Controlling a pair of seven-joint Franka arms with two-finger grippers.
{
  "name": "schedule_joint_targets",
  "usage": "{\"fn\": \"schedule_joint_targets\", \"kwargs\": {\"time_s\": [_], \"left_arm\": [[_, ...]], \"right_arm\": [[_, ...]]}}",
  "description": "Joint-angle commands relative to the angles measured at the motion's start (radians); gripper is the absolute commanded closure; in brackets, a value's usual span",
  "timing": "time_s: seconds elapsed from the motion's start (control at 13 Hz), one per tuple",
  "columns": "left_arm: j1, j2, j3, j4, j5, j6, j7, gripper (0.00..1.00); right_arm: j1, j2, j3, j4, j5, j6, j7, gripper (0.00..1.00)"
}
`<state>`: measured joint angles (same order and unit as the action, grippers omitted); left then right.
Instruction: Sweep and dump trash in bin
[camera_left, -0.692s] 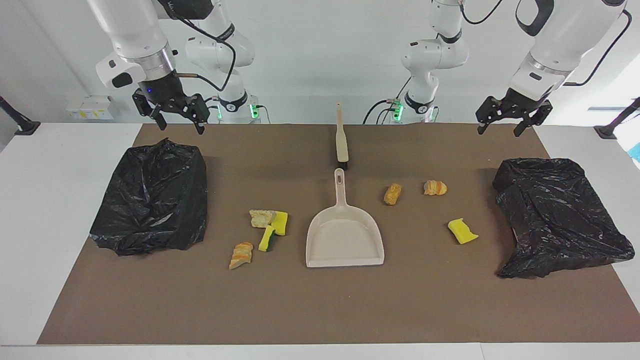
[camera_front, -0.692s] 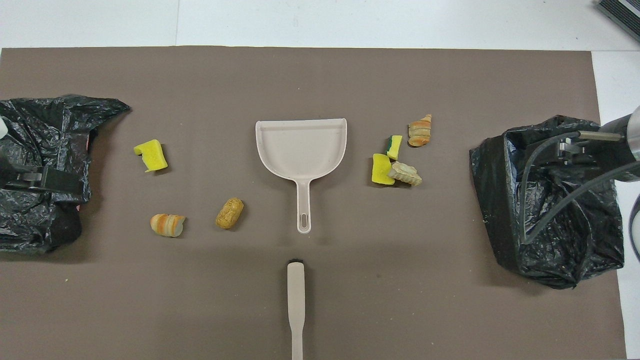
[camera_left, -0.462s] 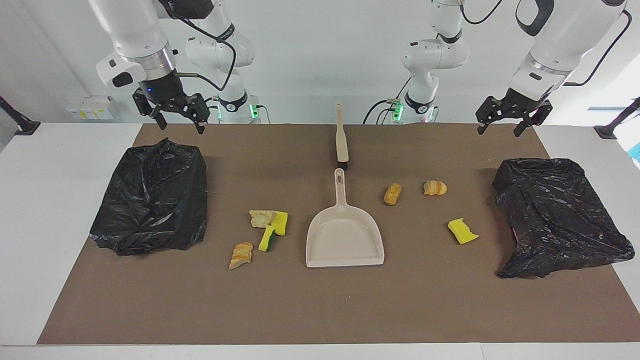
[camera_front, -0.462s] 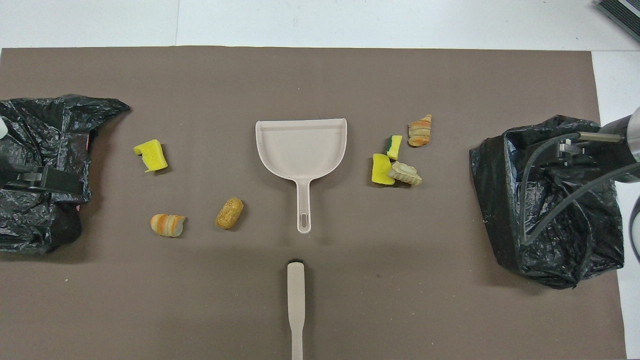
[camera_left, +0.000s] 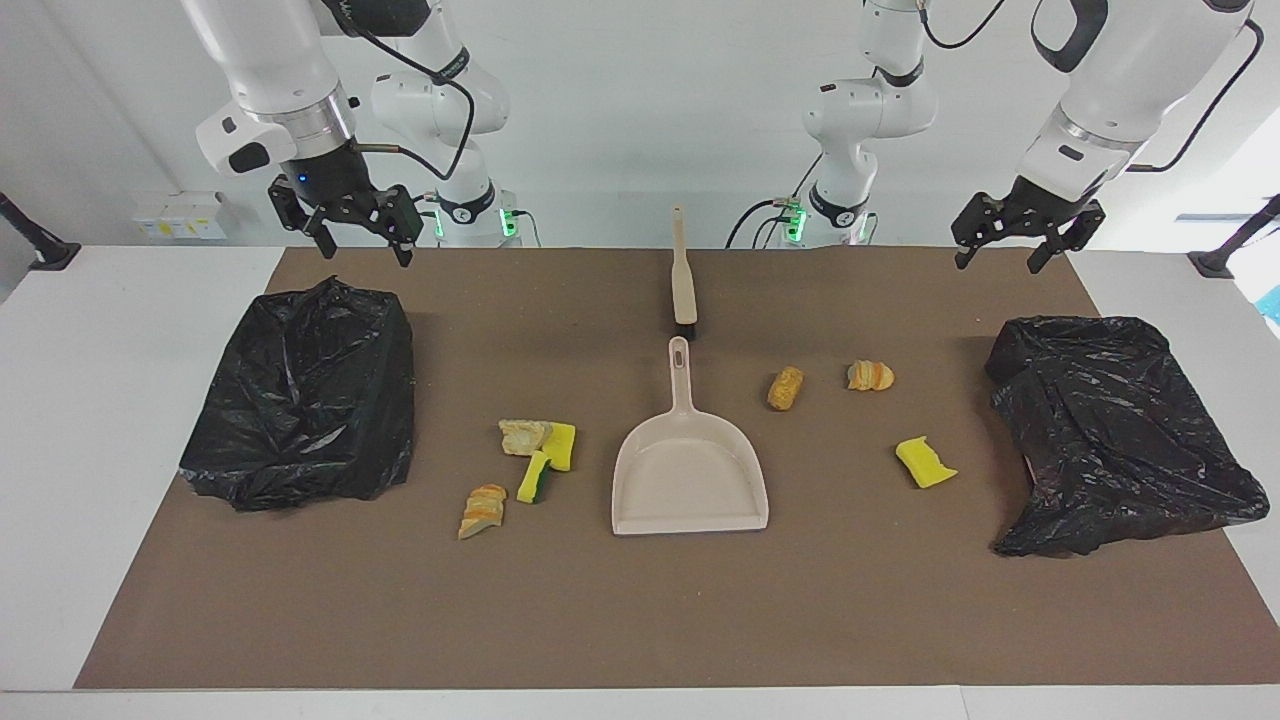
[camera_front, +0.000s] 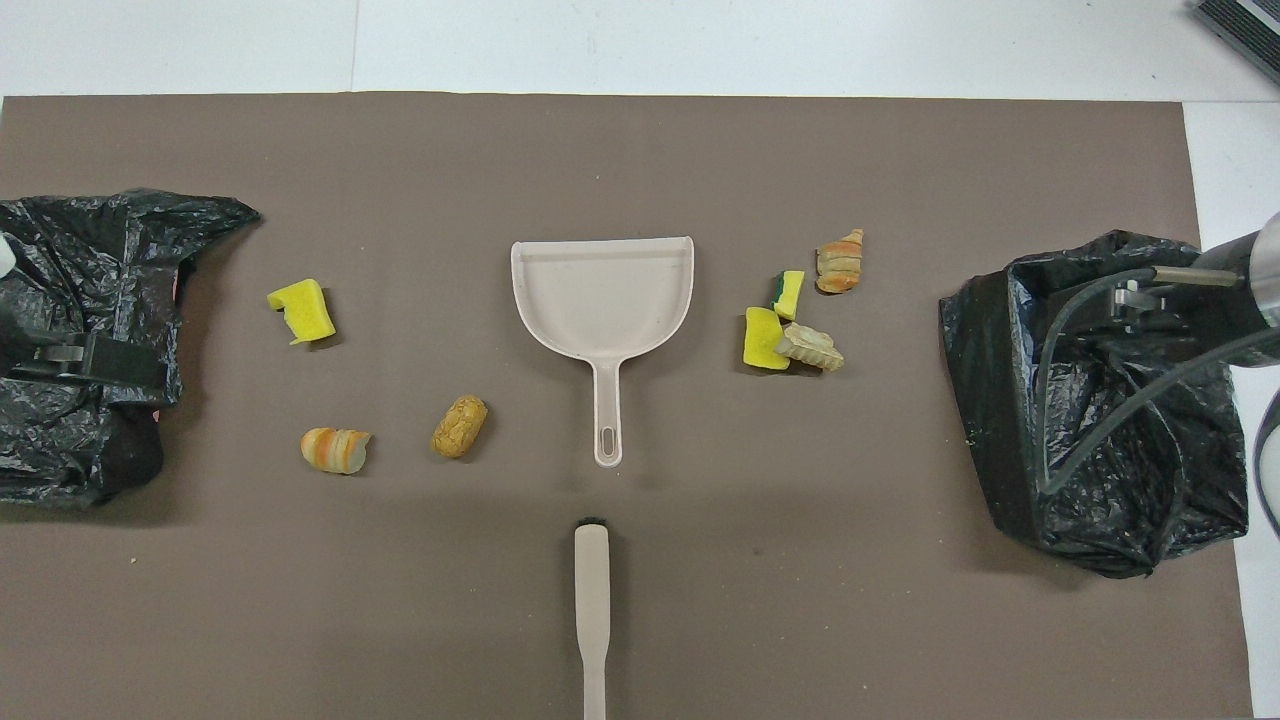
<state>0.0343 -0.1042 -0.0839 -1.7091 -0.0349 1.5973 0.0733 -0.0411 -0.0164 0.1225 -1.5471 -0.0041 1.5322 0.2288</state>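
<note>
Trash lies on the brown mat (camera_left: 640, 610) in two groups. Toward the right arm's end are a bread chunk (camera_left: 523, 436), a yellow sponge (camera_left: 562, 445), a green-backed sponge (camera_left: 535, 480) and a bread slice (camera_left: 484, 510). Toward the left arm's end are a bread roll (camera_left: 786, 388), a bread piece (camera_left: 870, 375) and a yellow sponge (camera_left: 924, 462). A black-bagged bin (camera_left: 305, 395) stands at the right arm's end, another (camera_left: 1115, 430) at the left arm's. My right gripper (camera_left: 363, 252) hangs open and empty over the first bin. My left gripper (camera_left: 997, 263) hangs open and empty over the second.
A beige dustpan (camera_left: 690, 470) lies mid-mat between the trash groups, handle toward the robots. A beige brush (camera_left: 683, 275) lies in line with it, nearer the robots. From overhead the dustpan (camera_front: 600, 310) and brush (camera_front: 592, 610) show the same layout.
The right gripper has barely moved. The left gripper and everything on the mat stay where they were.
</note>
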Motion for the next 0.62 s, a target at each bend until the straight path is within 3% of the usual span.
{"fn": "schedule_joint_targets", "kwargs": {"time_s": [0.0, 0.54], "left_arm": [[0.007, -0.012, 0.000, -0.003, -0.008, -0.007, 0.005, 0.00], [0.006, -0.012, 0.000, -0.001, -0.008, -0.007, 0.000, 0.00]], "right_arm": [[-0.008, -0.022, 0.006, -0.025, 0.019, 0.003, -0.017, 0.00], [-0.009, -0.022, 0.006, -0.025, 0.018, 0.008, -0.023, 0.00]]}}
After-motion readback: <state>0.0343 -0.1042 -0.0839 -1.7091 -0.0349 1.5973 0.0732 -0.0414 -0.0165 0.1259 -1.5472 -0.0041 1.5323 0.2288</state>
